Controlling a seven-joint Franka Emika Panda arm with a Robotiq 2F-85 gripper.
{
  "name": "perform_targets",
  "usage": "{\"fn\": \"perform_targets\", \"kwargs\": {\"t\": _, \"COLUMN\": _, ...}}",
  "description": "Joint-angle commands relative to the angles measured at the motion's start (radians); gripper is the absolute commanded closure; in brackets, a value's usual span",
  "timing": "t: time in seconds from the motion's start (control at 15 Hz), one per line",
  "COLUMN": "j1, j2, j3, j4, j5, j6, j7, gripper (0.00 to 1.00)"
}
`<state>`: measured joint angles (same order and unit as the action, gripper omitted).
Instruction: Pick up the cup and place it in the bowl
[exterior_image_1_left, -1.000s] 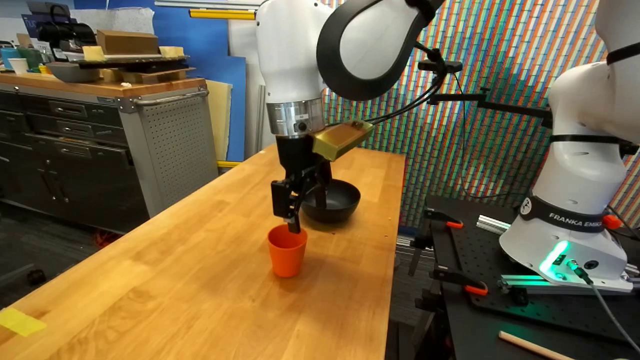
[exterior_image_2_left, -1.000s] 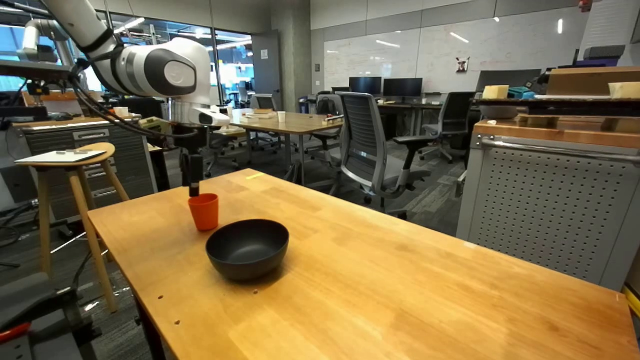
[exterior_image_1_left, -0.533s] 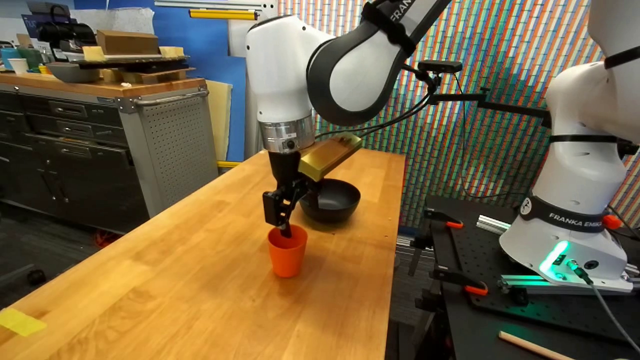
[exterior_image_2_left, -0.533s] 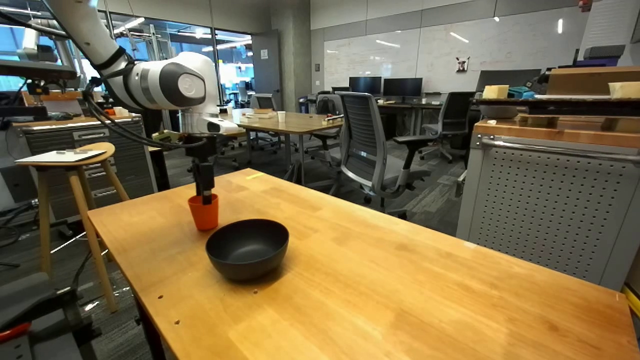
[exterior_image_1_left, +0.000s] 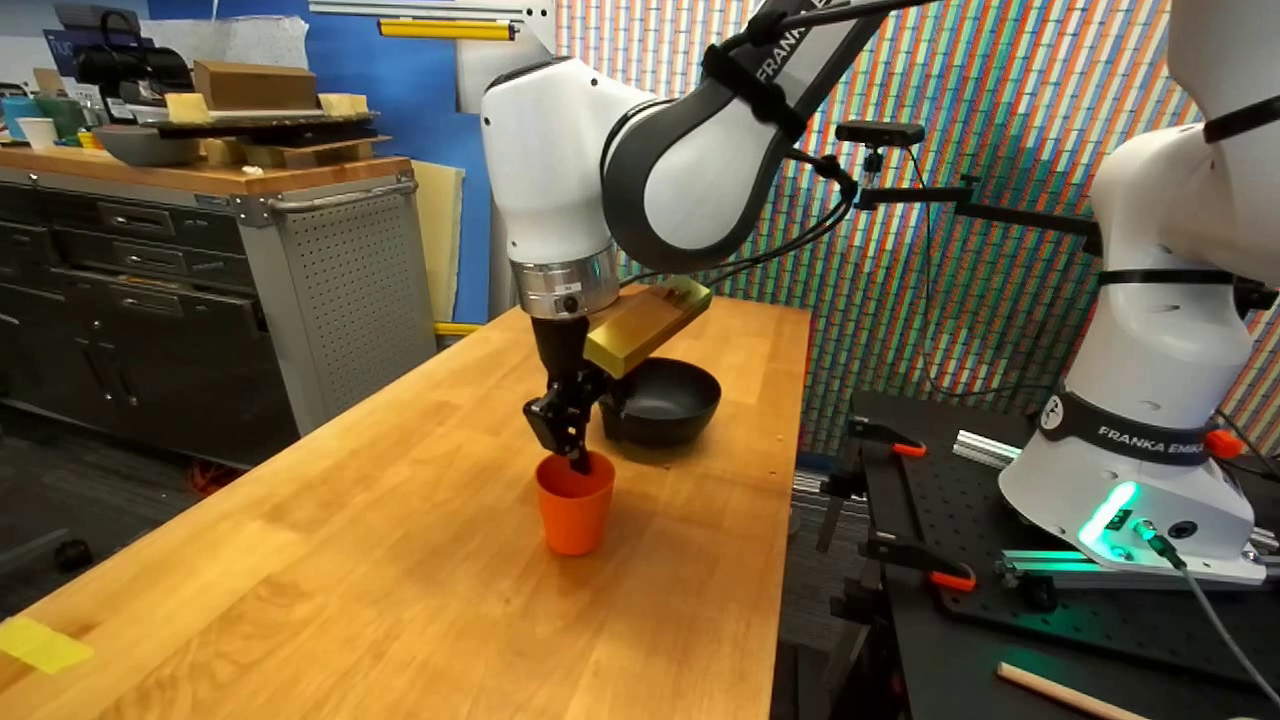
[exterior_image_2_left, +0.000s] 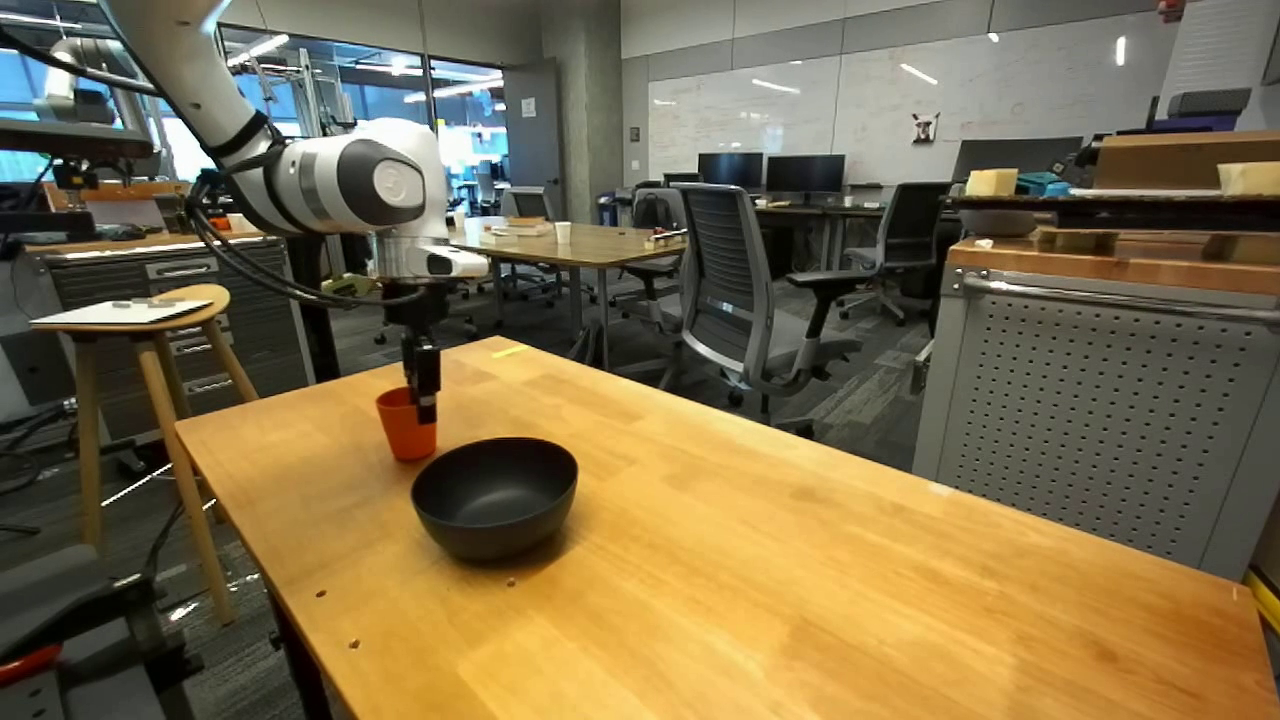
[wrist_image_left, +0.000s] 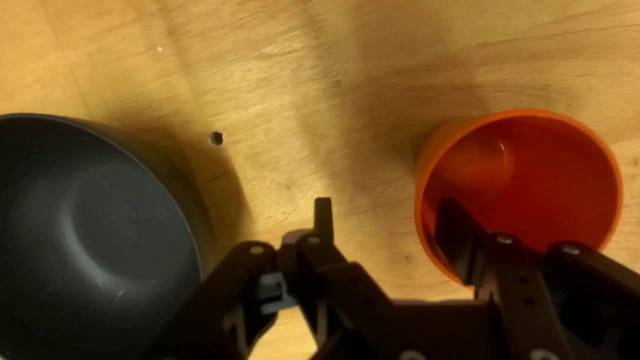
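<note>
Pincer (wrist_image_left: 386, 212) pointing down, spread, a wide gap between its fingertips (wrist_image_left: 324, 220). Wrist view: the tip nearer the cup (wrist_image_left: 540, 170) lies across the orange mouth, just inside the rim; the opposite one stands over bare wood of the table (wrist_image_left: 310, 90), between cup and black bowl (wrist_image_left: 115, 215). The cup's rim on that side falls between the two, with open space toward the outer tip. Inner tip dark and blurred; cannot tell whether it touches the cup wall. In an exterior view a black finger (exterior_image_2_left: 427, 405) crosses in front of the cup's side. Cup upright on the wood in both exterior views, outside the bowl, near it but apart. Small round hole (wrist_image_left: 216, 138) just beside the bowl. White arm (exterior_image_1_left: 560, 150) above.
</note>
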<state>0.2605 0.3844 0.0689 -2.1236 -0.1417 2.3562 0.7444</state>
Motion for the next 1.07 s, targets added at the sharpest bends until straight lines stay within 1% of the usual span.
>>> {"fn": "perform_targets", "kwargs": {"t": 0.0, "j1": 0.001, "j2": 0.026, "j3": -0.005, "j4": 0.016, "j5": 0.038, "j6": 0.009, "j7": -0.003, "gripper": 0.74}}
{"fn": "perform_targets", "kwargs": {"t": 0.13, "j1": -0.003, "j2": 0.031, "j3": 0.0, "j4": 0.015, "j5": 0.059, "j6": 0.009, "j7": -0.013, "gripper": 0.88}}
{"fn": "perform_targets", "kwargs": {"t": 0.27, "j1": -0.007, "j2": 0.03, "j3": 0.004, "j4": 0.013, "j5": 0.086, "j6": 0.013, "j7": -0.023, "gripper": 0.93}}
{"fn": "perform_targets", "kwargs": {"t": 0.33, "j1": -0.008, "j2": 0.024, "j3": 0.006, "j4": 0.014, "j5": 0.101, "j6": 0.017, "j7": -0.026, "gripper": 0.95}}
{"fn": "perform_targets", "kwargs": {"t": 0.4, "j1": -0.01, "j2": 0.021, "j3": 0.008, "j4": 0.015, "j5": 0.114, "j6": 0.018, "j7": -0.029, "gripper": 0.91}}
{"fn": "perform_targets", "kwargs": {"t": 0.47, "j1": -0.011, "j2": 0.013, "j3": 0.008, "j4": 0.017, "j5": 0.126, "j6": 0.023, "j7": -0.033, "gripper": 0.94}}
{"fn": "perform_targets", "kwargs": {"t": 0.53, "j1": -0.01, "j2": 0.003, "j3": 0.005, "j4": 0.013, "j5": 0.128, "j6": 0.02, "j7": -0.034, "gripper": 0.92}}
{"fn": "perform_targets", "kwargs": {"t": 0.6, "j1": -0.008, "j2": -0.01, "j3": 0.001, "j4": 0.007, "j5": 0.125, "j6": 0.017, "j7": -0.029, "gripper": 0.92}}
{"fn": "perform_targets", "kwargs": {"t": 0.73, "j1": -0.005, "j2": -0.055, "j3": -0.014, "j4": -0.012, "j5": 0.104, "j6": 0.004, "j7": -0.015, "gripper": 0.93}}
{"fn": "perform_targets", "kwargs": {"t": 0.8, "j1": -0.001, "j2": -0.086, "j3": -0.031, "j4": -0.025, "j5": 0.08, "j6": -0.007, "j7": 0.007, "gripper": 0.95}}
{"fn": "perform_targets", "kwargs": {"t": 1.0, "j1": -0.007, "j2": -0.205, "j3": -0.077, "j4": -0.082, "j5": 0.016, "j6": -0.017, "j7": 0.07, "gripper": 0.96}}
